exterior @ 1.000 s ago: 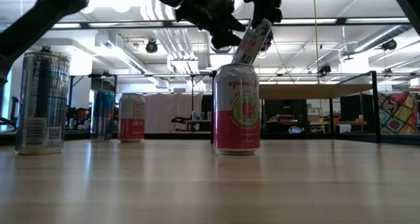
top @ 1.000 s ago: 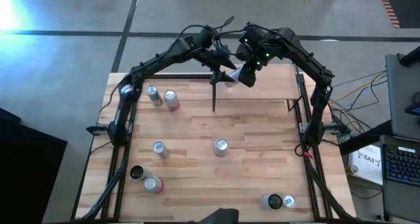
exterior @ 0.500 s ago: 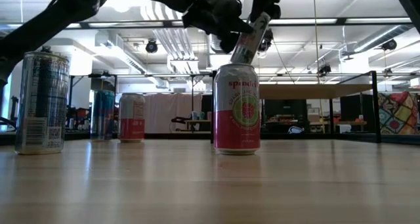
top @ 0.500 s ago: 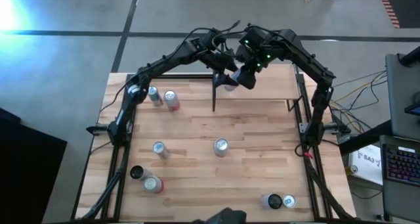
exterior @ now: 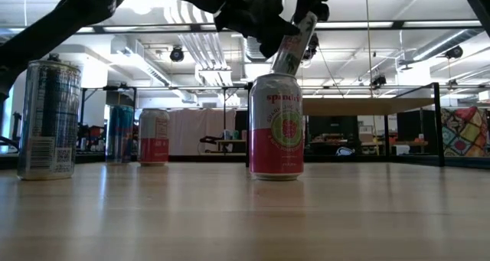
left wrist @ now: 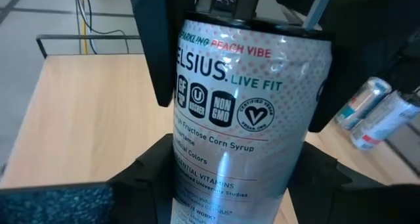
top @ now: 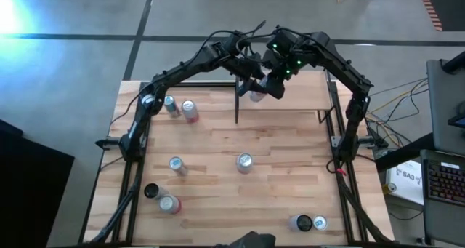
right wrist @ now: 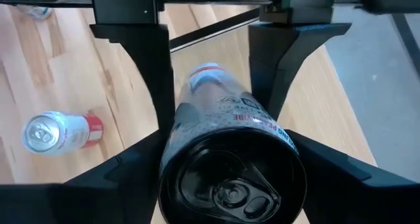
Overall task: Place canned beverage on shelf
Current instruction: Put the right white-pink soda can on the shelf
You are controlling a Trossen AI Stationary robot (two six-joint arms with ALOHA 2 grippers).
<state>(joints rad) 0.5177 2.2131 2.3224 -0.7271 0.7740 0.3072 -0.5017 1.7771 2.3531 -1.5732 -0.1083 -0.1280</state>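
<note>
Both the left gripper [top: 251,72] and right gripper [top: 267,83] clasp one tilted Celsius can [left wrist: 239,119], apparently above the shelf [top: 305,95].

Open-plan lab or workshop: exposed ceiling ducts [exterior: 207,50], concrete floor [top: 73,59], desks beyond table [exterior: 230,215].

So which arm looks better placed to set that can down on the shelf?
Probably the left. The left gripper holds the can, tilted in the air above the shelf, which lies on the other arm's side of the table. The right gripper is at the can too, but is opening.
</note>
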